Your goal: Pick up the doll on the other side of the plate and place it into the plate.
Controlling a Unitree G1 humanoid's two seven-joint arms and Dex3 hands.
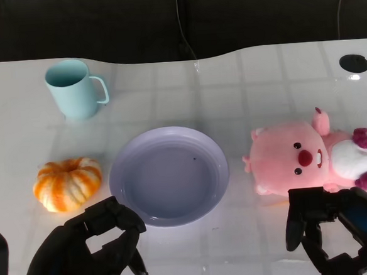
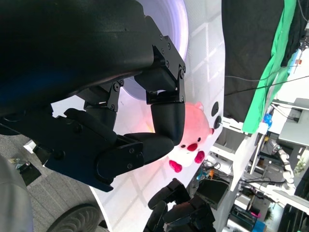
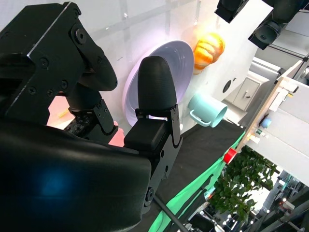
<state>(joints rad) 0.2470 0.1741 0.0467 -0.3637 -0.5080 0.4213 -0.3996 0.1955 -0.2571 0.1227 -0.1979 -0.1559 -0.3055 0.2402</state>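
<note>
Black fingers curled inward on the left hand (image 1: 93, 247) at the near edge of the white counter (image 1: 231, 96), clenched on nothing, just short of the plate's near-left rim. The right hand (image 1: 331, 228) sat at the near right, its fingers curled nearly shut, holding nothing, with its fingertips just short of the doll's near side; whether they touched it could not be told.

The lavender plate (image 1: 168, 176) lay in the middle of the counter, beyond and between the two hands, with nothing in it. To its right, close beside the rim but apart from it, the pink plush doll (image 1: 304, 157) lay on its back on the counter, its head toward the plate, its white belly and magenta paws toward the right edge. The left wrist view showed the doll (image 2: 193, 140) past that hand's curled fingers. To the plate's left lay an orange-and-white plush pumpkin (image 1: 67, 183), near the rim but not touching.

Farther back on the left stood a pale teal mug (image 1: 73, 88), upright, its handle pointing right, well apart from the plate.
</note>
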